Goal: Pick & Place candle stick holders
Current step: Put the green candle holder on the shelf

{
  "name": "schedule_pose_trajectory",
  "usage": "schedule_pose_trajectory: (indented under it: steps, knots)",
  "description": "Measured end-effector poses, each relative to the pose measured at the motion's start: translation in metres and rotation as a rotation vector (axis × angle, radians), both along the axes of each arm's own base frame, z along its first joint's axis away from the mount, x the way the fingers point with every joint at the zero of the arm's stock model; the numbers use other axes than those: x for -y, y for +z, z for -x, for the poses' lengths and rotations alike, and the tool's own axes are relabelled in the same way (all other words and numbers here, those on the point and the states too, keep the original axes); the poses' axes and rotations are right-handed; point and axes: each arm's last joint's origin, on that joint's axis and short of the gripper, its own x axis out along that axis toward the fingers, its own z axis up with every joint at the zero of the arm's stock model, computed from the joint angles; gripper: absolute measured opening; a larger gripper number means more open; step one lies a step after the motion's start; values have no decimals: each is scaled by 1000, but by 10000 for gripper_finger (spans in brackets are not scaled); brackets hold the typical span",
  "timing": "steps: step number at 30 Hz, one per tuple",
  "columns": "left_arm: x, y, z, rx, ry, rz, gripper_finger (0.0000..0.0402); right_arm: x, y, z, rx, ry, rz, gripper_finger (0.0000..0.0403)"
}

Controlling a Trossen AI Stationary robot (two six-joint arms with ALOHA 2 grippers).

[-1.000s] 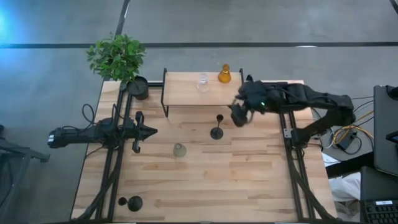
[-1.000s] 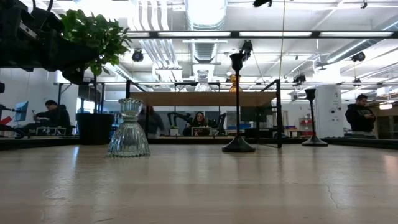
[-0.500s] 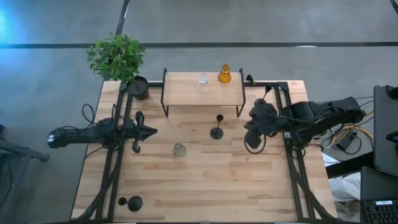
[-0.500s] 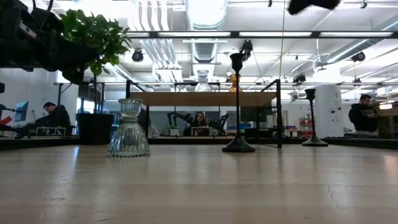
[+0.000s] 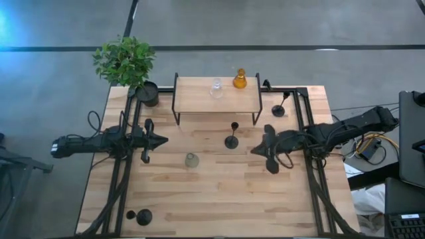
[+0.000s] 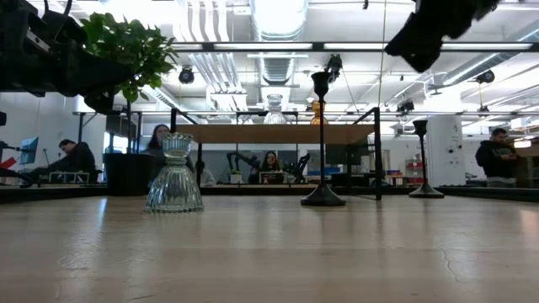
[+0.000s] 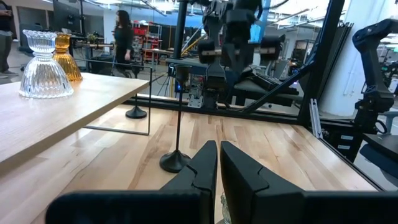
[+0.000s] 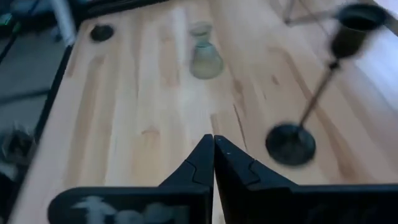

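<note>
On the raised wooden shelf (image 5: 216, 103) stand a clear glass holder (image 5: 216, 88) and an amber one (image 5: 240, 79). A slim black holder (image 5: 231, 138) stands on its disc base in front of the shelf. Another black holder (image 5: 279, 109) stands by the shelf's right end. An olive-green glass holder (image 5: 192, 160) sits at mid-table. A third black one (image 5: 140, 216) is at the near left corner. My right gripper (image 5: 254, 150) hovers shut, right of the middle black holder (image 8: 290, 144), touching nothing. My left gripper (image 5: 164, 139) waits shut at the left, above the table.
A potted plant in a black pot (image 5: 147, 93) stands at the far left corner. Black frame rails (image 5: 126, 172) run along both table sides. Bare tabletop (image 5: 226, 199) lies in the near half. People sit and stand in the room beyond the table (image 6: 76, 156).
My right gripper has drawn away from the shelf's right end toward the table's near edge and has tilted up to a slant, pointing toward the table's left. The black holder by the shelf's right end, hidden under the arm before, now shows standing there.
</note>
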Motion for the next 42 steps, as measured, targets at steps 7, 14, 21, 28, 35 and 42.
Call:
schedule_pose_trajectory:
  steps: [7,14,21,28,35,42]
  knots:
    - [0,0,0,0,0,0,26,6,-38,19,142,23,10,8]
    - [0,0,0,0,0,0,26,12,-70,45,234,32,8,8]
    - [0,0,0,0,0,0,26,16,-92,66,332,86,118,8]
    - [0,0,0,0,0,0,26,20,-113,81,360,114,184,8]
    - [0,0,0,0,0,0,26,23,-112,93,393,138,252,8]
    - [0,0,0,-1,0,0,26,30,-102,99,498,81,308,8]
